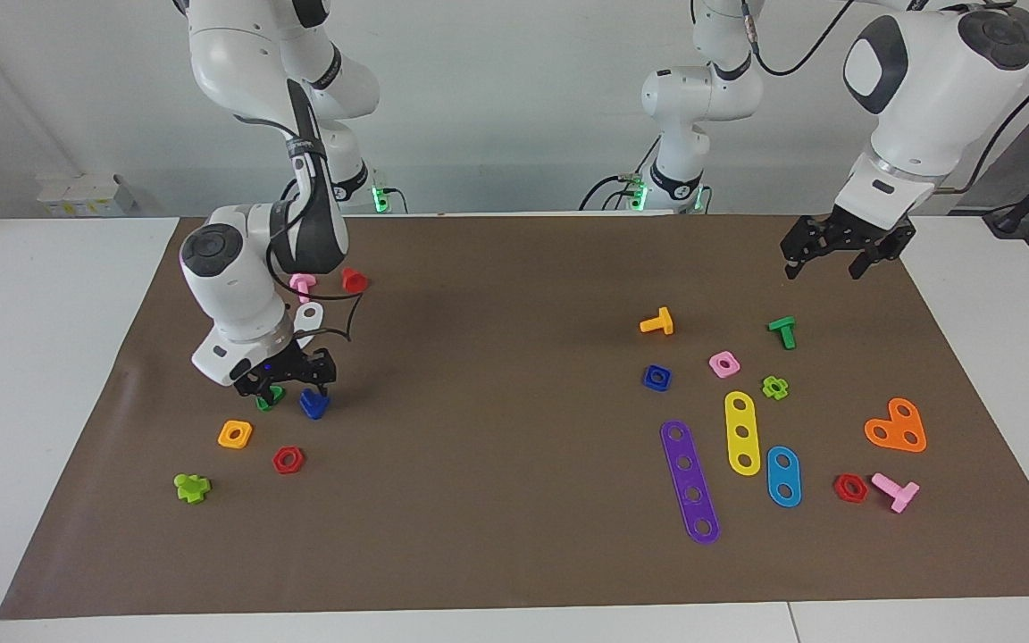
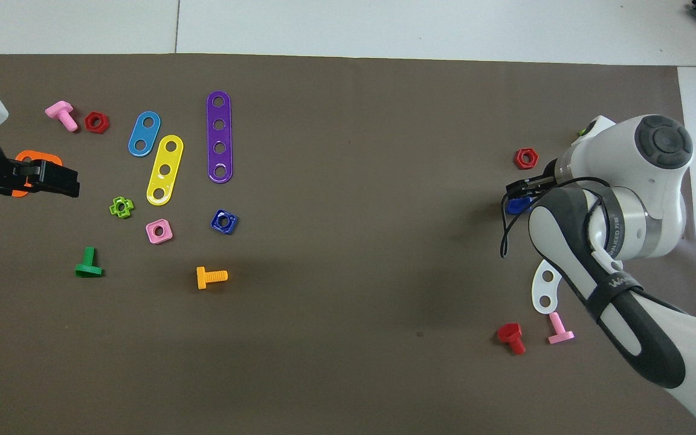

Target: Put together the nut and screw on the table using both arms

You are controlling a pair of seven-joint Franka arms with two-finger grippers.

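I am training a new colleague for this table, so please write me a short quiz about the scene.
1. True or false: the nut is already on the screw.
2. The right end effector is low at which part? A) the screw B) the purple strip C) the orange screw
3. Which end effector hangs in the air over the orange plate?

Key:
1. False. They lie apart, at different ends of the table.
2. A
3. The left end effector; it is open and holds nothing.
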